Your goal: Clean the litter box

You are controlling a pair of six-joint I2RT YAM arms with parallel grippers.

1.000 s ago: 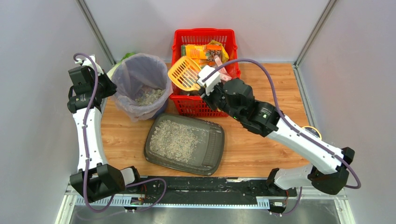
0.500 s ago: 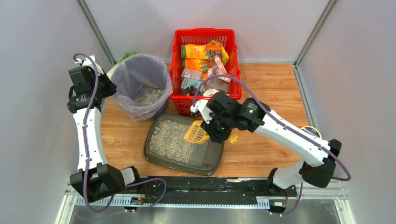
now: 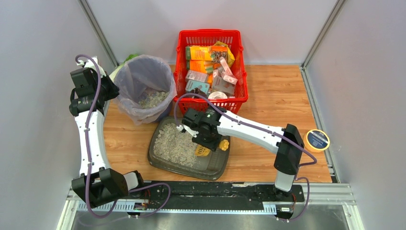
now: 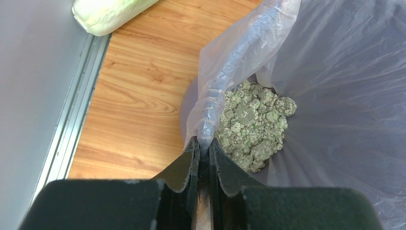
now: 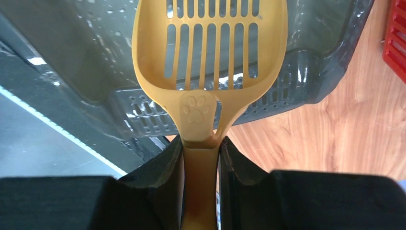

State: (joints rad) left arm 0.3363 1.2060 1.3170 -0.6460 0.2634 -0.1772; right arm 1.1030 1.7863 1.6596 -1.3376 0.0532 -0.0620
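Toward the far-left corner, my left gripper [image 4: 204,146] is as it was a second ago, pinched shut on the rim of the bag [image 4: 234,67] lining the bin [image 3: 125,103], with greenish clumps [image 4: 251,122] lying at the bottom. Near the middle of the near edge sits the litter box [image 3: 158,160], which has not moved, its litter [image 3: 174,141] heaped in the left half. My right gripper [image 5: 201,143] was up over the red basket [image 3: 209,32] a second ago. Now it hangs low over the tray's bare right half, clamped on the handle of the yellow scoop [image 5: 210,43]. The slotted head is empty and reaches over the tray's grated end wall [image 5: 306,81]. A tape roll [image 3: 316,139] lies by the right edge.
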